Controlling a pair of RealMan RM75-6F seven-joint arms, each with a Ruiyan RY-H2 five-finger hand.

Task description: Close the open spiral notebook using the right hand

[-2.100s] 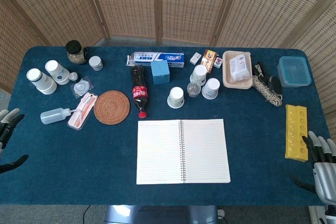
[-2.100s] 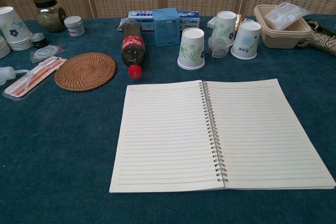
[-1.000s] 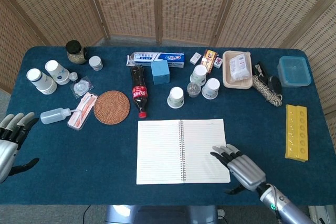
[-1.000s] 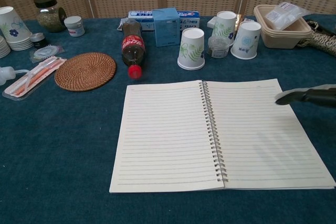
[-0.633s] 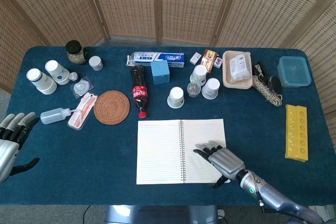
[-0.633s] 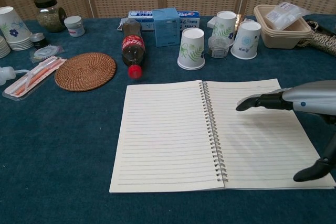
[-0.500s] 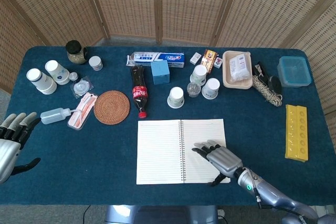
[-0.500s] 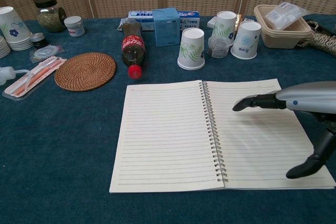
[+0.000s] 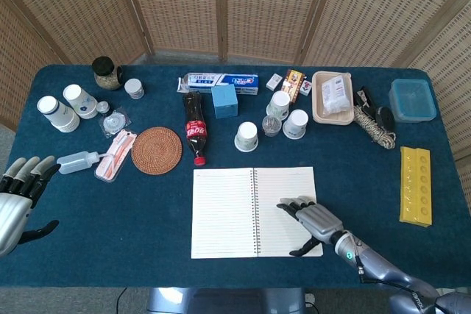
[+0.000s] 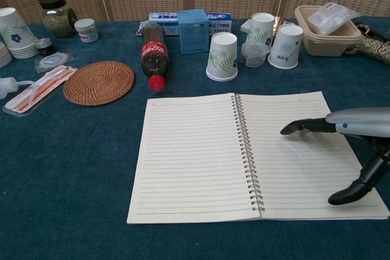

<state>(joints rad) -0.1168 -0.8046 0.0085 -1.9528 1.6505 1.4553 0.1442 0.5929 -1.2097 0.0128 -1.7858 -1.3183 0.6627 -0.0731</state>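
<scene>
The spiral notebook (image 9: 235, 211) (image 10: 201, 156) lies open and flat on the blue table, lined pages up, its wire spine running front to back. My right hand (image 9: 313, 222) (image 10: 350, 144) hovers low over the right page near its outer edge, fingers stretched toward the spine and thumb hanging down near the page's front corner. It holds nothing. My left hand (image 9: 16, 200) stays at the table's left edge, fingers apart and empty; the chest view does not show it.
Behind the notebook stand paper cups (image 9: 246, 137), a cola bottle (image 9: 195, 129) lying flat, a woven coaster (image 9: 156, 150) and a blue box (image 9: 224, 100). A yellow tray (image 9: 416, 185) lies at the right, a blue lidded tub (image 9: 412, 99) far right.
My right hand came in from the table's right edge over the right page, reached toward the spine, then drew back slightly to the right and lower. The notebook has not moved.
</scene>
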